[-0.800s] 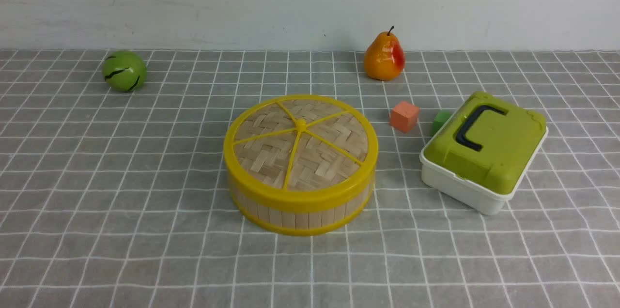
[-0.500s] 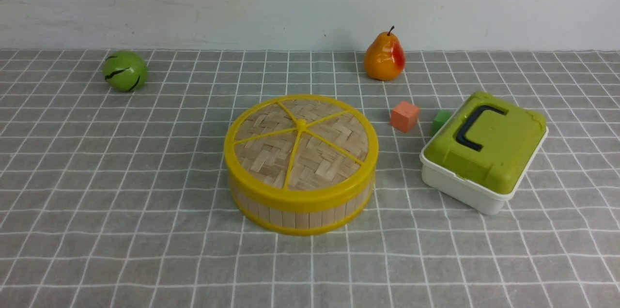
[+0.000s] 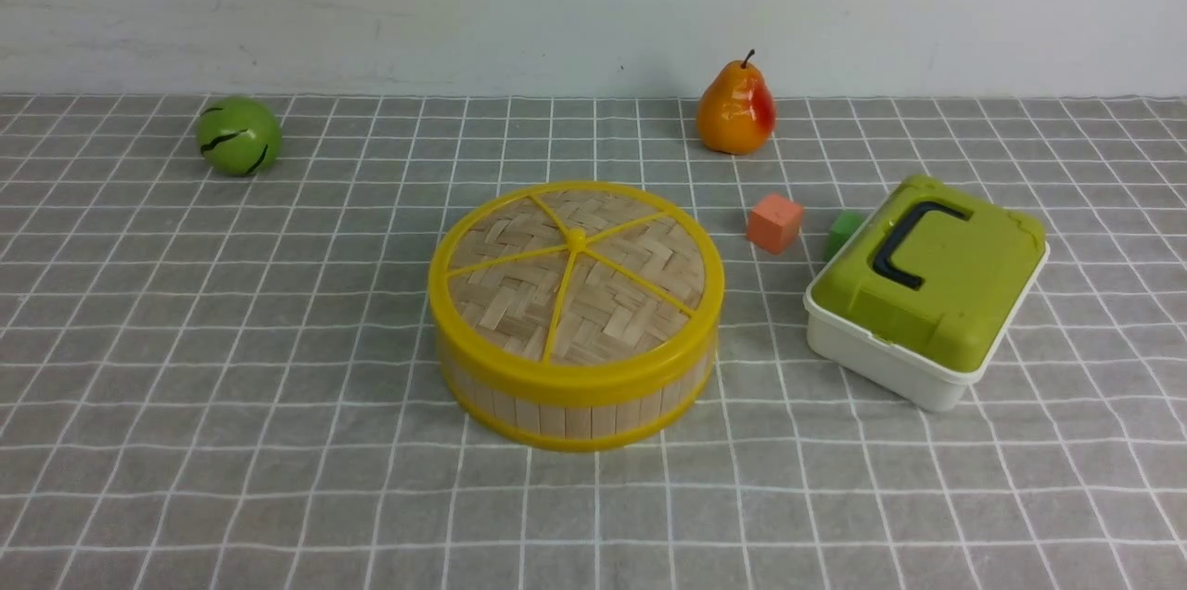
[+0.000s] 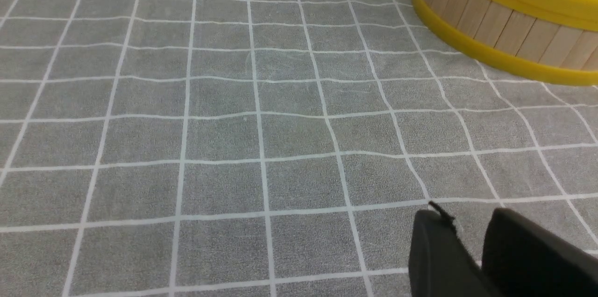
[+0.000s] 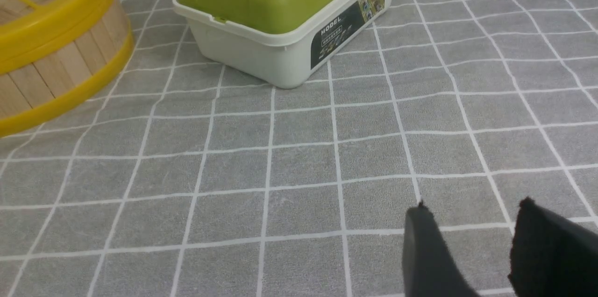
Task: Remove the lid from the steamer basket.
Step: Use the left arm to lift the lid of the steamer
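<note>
The lid (image 3: 575, 270), woven bamboo with a yellow rim, five spokes and a centre knob, sits flat on the steamer basket (image 3: 575, 414) in the middle of the cloth. Neither gripper shows in the front view. In the left wrist view my left gripper (image 4: 467, 215) hangs low over bare cloth, its fingers nearly together and empty, well apart from the basket (image 4: 504, 31). In the right wrist view my right gripper (image 5: 474, 206) is open and empty over bare cloth, with the basket (image 5: 51, 68) and the lid's rim (image 5: 46, 21) far off to one side.
A white box with a green lid (image 3: 927, 288) stands right of the basket. An orange cube (image 3: 774, 223) and a green cube (image 3: 842, 231) lie between them. A pear (image 3: 735, 108) and a green ball (image 3: 238, 136) stand near the back wall.
</note>
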Motion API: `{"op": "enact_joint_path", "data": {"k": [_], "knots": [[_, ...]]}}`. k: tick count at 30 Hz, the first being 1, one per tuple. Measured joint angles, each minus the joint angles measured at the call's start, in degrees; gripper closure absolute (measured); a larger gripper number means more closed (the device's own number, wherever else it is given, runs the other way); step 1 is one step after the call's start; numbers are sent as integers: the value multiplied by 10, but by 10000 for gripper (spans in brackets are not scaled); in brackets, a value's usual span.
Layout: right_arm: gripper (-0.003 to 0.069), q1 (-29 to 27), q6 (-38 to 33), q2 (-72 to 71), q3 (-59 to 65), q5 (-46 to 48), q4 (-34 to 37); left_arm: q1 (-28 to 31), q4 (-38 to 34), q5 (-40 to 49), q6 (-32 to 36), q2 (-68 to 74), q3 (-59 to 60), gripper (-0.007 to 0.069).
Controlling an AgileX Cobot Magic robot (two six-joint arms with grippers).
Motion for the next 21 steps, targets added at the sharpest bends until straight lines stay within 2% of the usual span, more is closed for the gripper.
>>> {"op": "enact_joint_path", "data": {"k": [14,16,21], "knots": [[418,0,0,0,0,0,0,0,0,-28,0,0,0,459],[418,0,0,0,0,0,0,0,0,-58,0,0,0,459],[418,0,0,0,0,0,0,0,0,-239,0,0,0,459]]}}
